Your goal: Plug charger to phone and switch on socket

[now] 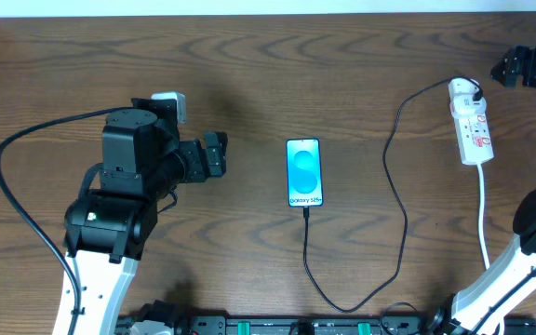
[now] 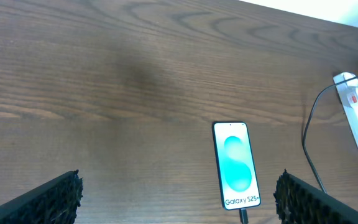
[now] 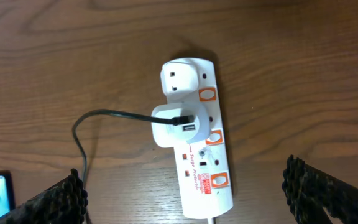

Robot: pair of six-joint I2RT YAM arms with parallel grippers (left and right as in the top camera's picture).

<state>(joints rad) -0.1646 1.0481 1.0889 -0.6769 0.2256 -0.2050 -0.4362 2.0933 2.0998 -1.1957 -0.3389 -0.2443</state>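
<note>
The phone point(image 1: 304, 172) lies flat mid-table, its blue screen lit; it also shows in the left wrist view as the phone point(image 2: 235, 165). The charger's black cable point(image 1: 402, 200) runs from the phone's near edge, loops toward the table front, then climbs to a white adapter point(image 3: 169, 124) seated in the socket point(image 1: 471, 121). Its tip point(image 2: 243, 216) sits at the phone's bottom port. The socket point(image 3: 197, 158) carries orange-red switches point(image 3: 218, 181). My left gripper point(image 1: 217, 154) is open, left of the phone and apart from it. My right gripper point(image 1: 510, 67) hangs open by the socket, holding nothing.
The socket's thick white cord point(image 1: 483, 219) runs toward the front edge on the right. The left arm's black cable point(image 1: 12, 200) curves over the table's left side. A light wall borders the table's far edge point(image 1: 268, 7).
</note>
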